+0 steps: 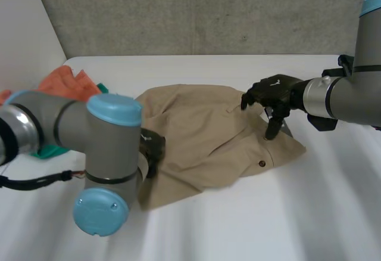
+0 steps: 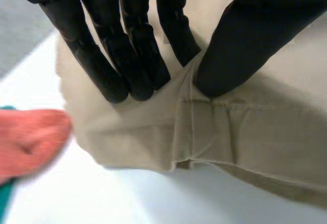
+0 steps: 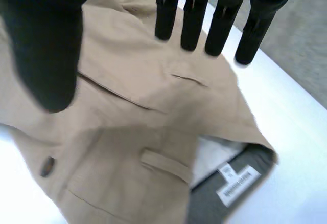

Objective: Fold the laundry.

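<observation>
Khaki trousers (image 1: 208, 142), twill weave, lie rumpled mid white table (image 1: 309, 213). Waistband end faces right arm: dark round button (image 3: 47, 166), flat belt loop (image 3: 166, 166), grey lining with white label (image 3: 236, 184). Left hand (image 2: 133, 29) at opposite edge, fingers and thumb pinching raised fold of cloth. Right hand (image 3: 46, 45) above waistband end, fingers straight and spread, holding nothing. Crumpled orange cloth (image 1: 65, 85) and teal cloth (image 1: 47, 152) beside left arm.

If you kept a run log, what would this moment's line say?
left hand: pinching tan garment at its left edge | right hand: open, over the waistband end | orange cloth: beside garment, untouched
</observation>
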You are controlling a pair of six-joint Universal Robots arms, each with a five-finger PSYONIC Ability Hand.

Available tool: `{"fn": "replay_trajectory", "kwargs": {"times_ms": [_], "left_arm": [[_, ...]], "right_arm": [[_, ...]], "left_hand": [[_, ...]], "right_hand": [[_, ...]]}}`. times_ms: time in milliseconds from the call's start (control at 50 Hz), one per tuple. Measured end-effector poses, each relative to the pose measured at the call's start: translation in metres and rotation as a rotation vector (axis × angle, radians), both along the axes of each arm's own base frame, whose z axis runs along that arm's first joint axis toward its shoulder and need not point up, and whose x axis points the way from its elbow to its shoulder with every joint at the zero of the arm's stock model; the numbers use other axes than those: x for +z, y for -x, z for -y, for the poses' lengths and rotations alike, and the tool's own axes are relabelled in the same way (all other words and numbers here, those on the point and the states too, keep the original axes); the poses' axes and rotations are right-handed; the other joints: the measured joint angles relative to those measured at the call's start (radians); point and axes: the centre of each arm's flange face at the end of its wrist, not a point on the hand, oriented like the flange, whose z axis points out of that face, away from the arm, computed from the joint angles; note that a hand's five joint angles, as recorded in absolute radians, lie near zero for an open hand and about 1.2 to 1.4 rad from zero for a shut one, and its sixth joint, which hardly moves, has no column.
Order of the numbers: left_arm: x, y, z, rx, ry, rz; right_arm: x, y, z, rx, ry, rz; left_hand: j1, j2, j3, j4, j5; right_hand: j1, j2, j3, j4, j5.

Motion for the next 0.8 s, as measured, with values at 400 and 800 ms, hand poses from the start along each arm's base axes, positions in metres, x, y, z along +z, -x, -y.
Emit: {"fn": "replay_trajectory", "kwargs": {"times_ms": [400, 800], "left_arm": [[0.085, -0.014, -0.025, -0.090, 0.179, -0.057], [0.095, -0.022, -0.022, -0.096, 0.198, -0.084]], "right_arm": [[-0.075, -0.020, 0.012, 0.228, 0.183, -0.117], [-0.036, 0.006, 0.002, 0.105, 0.101, -0.059]], "left_hand": [[0.000, 0.000, 0.000, 0.001, 0.000], [0.000, 0.000, 0.000, 0.001, 0.000]], "right_hand": [[-0.046, -0.046, -0.060, -0.071, -0.054], [0.598, 0.695, 0.702, 0.729, 0.700]]}}
